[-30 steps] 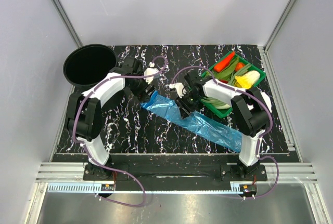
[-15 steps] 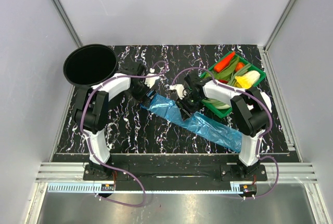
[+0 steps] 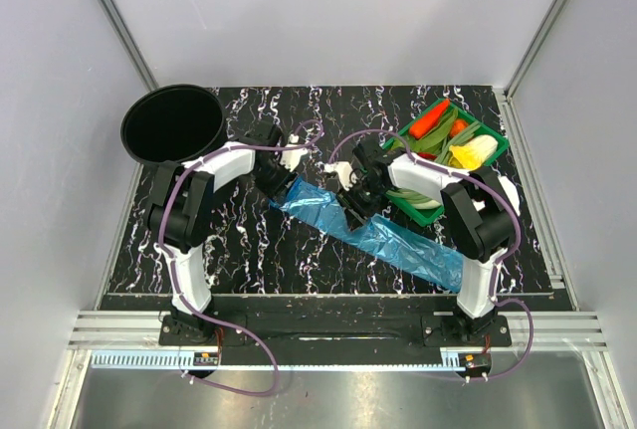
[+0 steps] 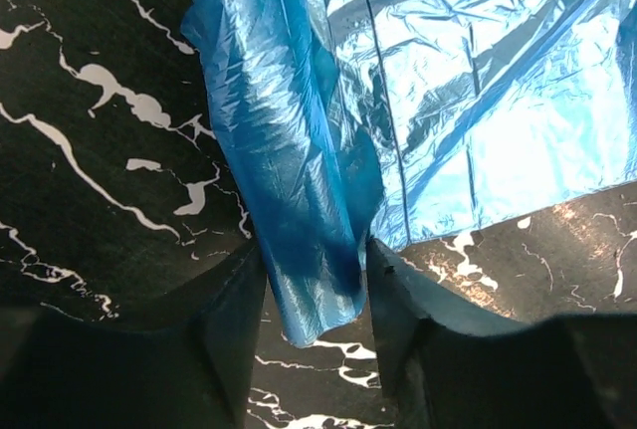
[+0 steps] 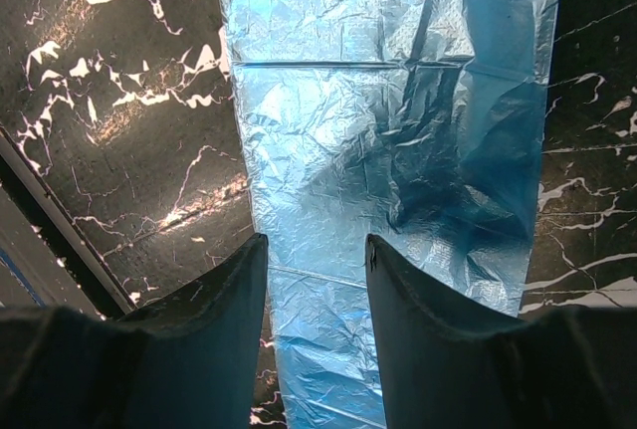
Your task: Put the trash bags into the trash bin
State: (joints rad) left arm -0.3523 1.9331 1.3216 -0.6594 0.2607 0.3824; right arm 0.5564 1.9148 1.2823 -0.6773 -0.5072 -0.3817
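A blue translucent trash bag (image 3: 398, 235) lies flat as a long strip across the middle of the marble table. Its left end is folded over into a roll (image 4: 289, 170). My left gripper (image 3: 284, 188) is down at that end, open; in the left wrist view it (image 4: 315, 280) has the roll's tip between its fingers, close to both. My right gripper (image 3: 355, 212) stands open over the strip's middle, and the right wrist view shows it (image 5: 316, 250) with the flat film (image 5: 398, 130) under the jaws. The black trash bin (image 3: 124, 128) stands at the far left corner.
A green tray (image 3: 503, 138) of vegetables sits at the far right, just behind my right arm. The table's black marbled top (image 3: 249, 250) ends at grey walls on the left, right and back.
My left arm has moved down onto the bag's folded left end, and its jaws have narrowed around the roll. The right arm and the bag have not moved.
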